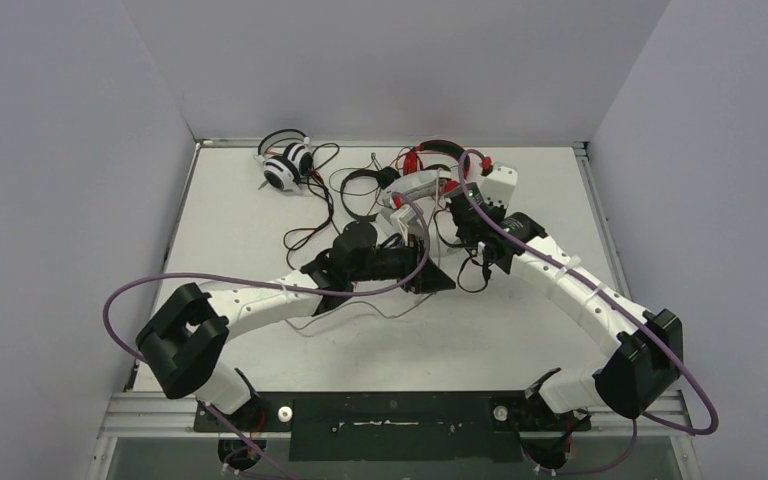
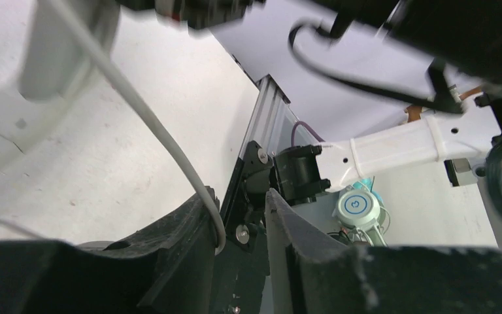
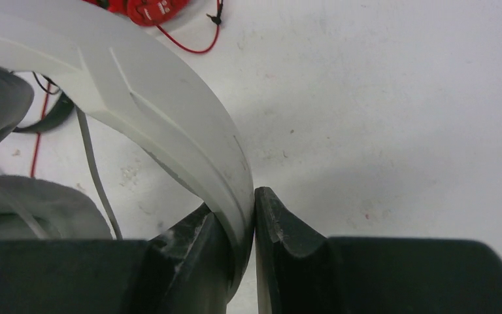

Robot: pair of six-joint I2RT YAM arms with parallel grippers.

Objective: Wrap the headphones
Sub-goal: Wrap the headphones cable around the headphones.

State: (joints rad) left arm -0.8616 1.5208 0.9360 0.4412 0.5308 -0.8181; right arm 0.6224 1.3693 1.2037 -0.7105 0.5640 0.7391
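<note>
The light grey headphones (image 1: 412, 192) are lifted at the table's middle back. My right gripper (image 3: 238, 206) is shut on their headband (image 3: 163, 104), which is pinched between both fingers. Their thin grey cable (image 2: 163, 140) hangs down and rests against the inner face of one finger of my left gripper (image 2: 238, 196). That gripper's jaws stand apart with a gap beside the cable, so it is open. In the top view the left gripper (image 1: 430, 275) sits just in front of the headphones, and the right gripper (image 1: 457, 205) is at their right side.
White-and-black headphones (image 1: 285, 162) lie at the back left. Red headphones (image 1: 440, 155) lie at the back behind the grey pair, with black headphones (image 1: 360, 185) and tangled black cables (image 1: 310, 235) to the left of the grey pair. White walls close the table on three sides.
</note>
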